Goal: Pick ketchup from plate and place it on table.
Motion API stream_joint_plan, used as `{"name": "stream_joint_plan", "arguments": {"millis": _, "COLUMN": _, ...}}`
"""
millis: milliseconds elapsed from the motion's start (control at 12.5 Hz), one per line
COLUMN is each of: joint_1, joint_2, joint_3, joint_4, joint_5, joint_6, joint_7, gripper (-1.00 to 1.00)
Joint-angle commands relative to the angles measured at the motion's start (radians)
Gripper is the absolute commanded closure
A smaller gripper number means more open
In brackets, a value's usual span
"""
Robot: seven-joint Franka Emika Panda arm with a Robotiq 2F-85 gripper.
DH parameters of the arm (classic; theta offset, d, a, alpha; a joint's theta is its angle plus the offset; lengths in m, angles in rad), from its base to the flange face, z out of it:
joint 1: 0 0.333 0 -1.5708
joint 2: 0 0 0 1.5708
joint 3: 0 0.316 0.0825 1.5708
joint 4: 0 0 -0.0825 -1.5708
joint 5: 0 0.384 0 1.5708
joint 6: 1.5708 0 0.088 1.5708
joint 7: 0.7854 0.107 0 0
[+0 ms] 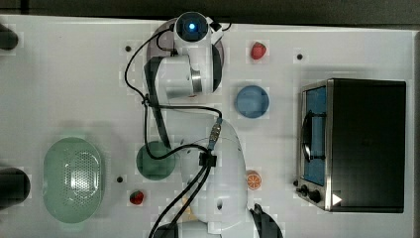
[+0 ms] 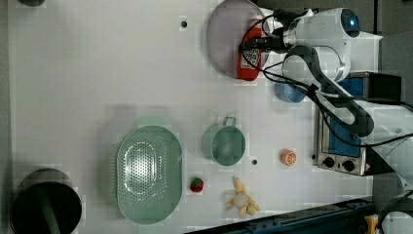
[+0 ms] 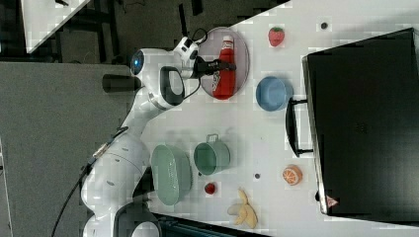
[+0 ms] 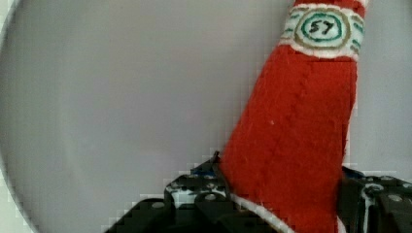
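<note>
The red ketchup [image 3: 225, 74] bottle lies flat on the pale lavender plate [image 3: 242, 49], its white-ringed neck pointing towards the plate's far rim. In the left view the ketchup [image 2: 248, 66] has its base over the edge of the plate [image 2: 224, 39]. My gripper [image 3: 216, 66] reaches across the bottle's body. In the wrist view the black fingers [image 4: 194, 194] press on both sides of the ketchup [image 4: 296, 136], with the plate [image 4: 121, 97] beneath. The arm covers most of the plate [image 1: 159, 35] in the top view. The white table [image 1: 74, 84] spreads around it.
Close to the lavender plate are a blue bowl [image 1: 252, 101] and a strawberry [image 1: 257, 50]. A black toaster oven [image 1: 366, 144] fills the top view's right. An orange slice [image 1: 253, 179], green cup [image 1: 156, 159], colander [image 1: 72, 178], small red fruit [image 1: 136, 197] and banana [image 2: 241, 199] lie farther off.
</note>
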Motion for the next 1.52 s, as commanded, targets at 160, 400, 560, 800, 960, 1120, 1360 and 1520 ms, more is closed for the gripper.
{"name": "stream_joint_plan", "arguments": {"millis": 160, "joint_1": -0.003, "joint_2": -0.042, "joint_3": 0.000, "joint_4": 0.030, "joint_5": 0.007, "joint_6": -0.020, "joint_7": -0.042, "gripper": -0.15}}
{"name": "stream_joint_plan", "arguments": {"millis": 400, "joint_1": -0.010, "joint_2": -0.149, "joint_3": 0.001, "joint_4": 0.030, "joint_5": 0.031, "joint_6": -0.146, "joint_7": -0.022, "gripper": -0.15}}
{"name": "stream_joint_plan", "arguments": {"millis": 560, "joint_1": -0.022, "joint_2": -0.229, "joint_3": 0.000, "joint_4": 0.029, "joint_5": 0.072, "joint_6": -0.262, "joint_7": -0.022, "gripper": -0.15}}
{"name": "stream_joint_plan", "arguments": {"millis": 800, "joint_1": -0.054, "joint_2": -0.349, "joint_3": -0.006, "joint_4": -0.004, "joint_5": 0.079, "joint_6": -0.328, "joint_7": -0.016, "gripper": -0.15}}
{"name": "stream_joint_plan", "arguments": {"millis": 960, "joint_1": -0.079, "joint_2": -0.435, "joint_3": -0.013, "joint_4": -0.060, "joint_5": 0.080, "joint_6": -0.365, "joint_7": -0.010, "gripper": -0.15}}
{"name": "stream_joint_plan", "arguments": {"millis": 1120, "joint_1": -0.105, "joint_2": -0.524, "joint_3": -0.014, "joint_4": -0.143, "joint_5": 0.081, "joint_6": -0.377, "joint_7": -0.008, "gripper": -0.15}}
{"name": "stream_joint_plan", "arguments": {"millis": 1360, "joint_1": -0.133, "joint_2": -0.644, "joint_3": -0.016, "joint_4": -0.305, "joint_5": 0.081, "joint_6": -0.375, "joint_7": -0.007, "gripper": -0.15}}
{"name": "stream_joint_plan", "arguments": {"millis": 1520, "joint_1": -0.148, "joint_2": -0.705, "joint_3": -0.019, "joint_4": -0.422, "joint_5": 0.081, "joint_6": -0.372, "joint_7": -0.007, "gripper": -0.15}}
